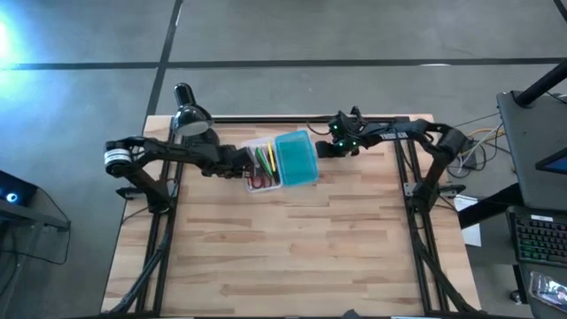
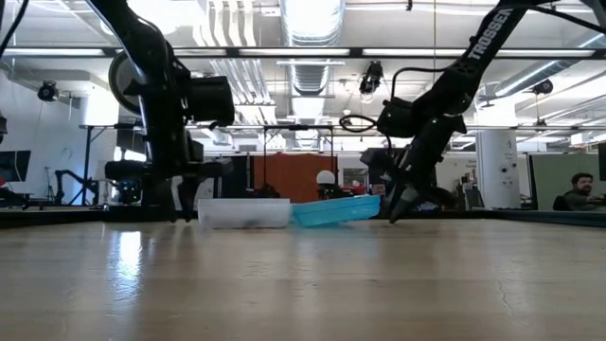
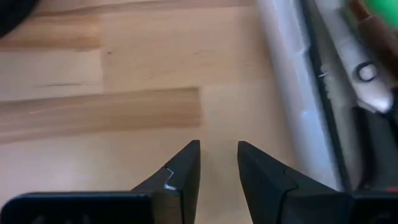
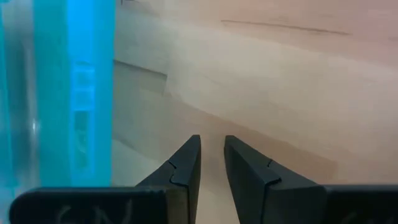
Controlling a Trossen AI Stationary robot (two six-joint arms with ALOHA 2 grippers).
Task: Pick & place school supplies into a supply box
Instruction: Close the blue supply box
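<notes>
The clear supply box (image 1: 262, 170) stands on the table toward its far side, with yellow and green pens (image 1: 266, 159) and red-handled scissors (image 1: 259, 182) inside. Its teal lid (image 1: 297, 158) is off the opening and lies tilted against the box's right side (image 2: 336, 210). My left gripper (image 1: 243, 164) is low at the box's left wall (image 3: 292, 93), with a narrow gap between its fingers (image 3: 219, 149). My right gripper (image 1: 322, 149) points down at the table just right of the lid (image 4: 81, 93), also narrowly open (image 4: 211, 143). Neither touches anything.
A black desk lamp (image 1: 190, 120) stands at the far left corner, just behind my left arm. Bare wooden table (image 1: 292, 248) fills the whole near half. The room beyond the table holds frames, desks and a seated person (image 2: 579, 188).
</notes>
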